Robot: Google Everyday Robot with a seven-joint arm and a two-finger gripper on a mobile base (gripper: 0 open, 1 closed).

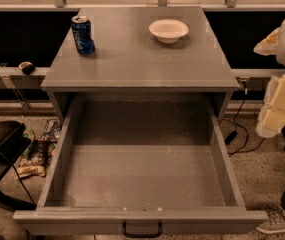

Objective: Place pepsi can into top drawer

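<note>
Gripper (277,109) sits at 3 o'clock, off the bench's (132,66) rt edge: cream, blocky. Its fingers are wide apart. Pepsi can (82,35), glossy blue cyl. w/ silver top, stands upright at 11 o'clock on the smooth grey top, well apart from it. Round white bowl (168,30) at 1 o'clock. Top drawer (142,221) at 6 o'clock is pulled out, speckled inside, prob. so the can drops straight in.

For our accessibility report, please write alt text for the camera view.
A pepsi can stands on a grey cabinet, left of a white bowl, above the pulled-out, empty top drawer. The robot's claw hangs at the right edge.
</note>
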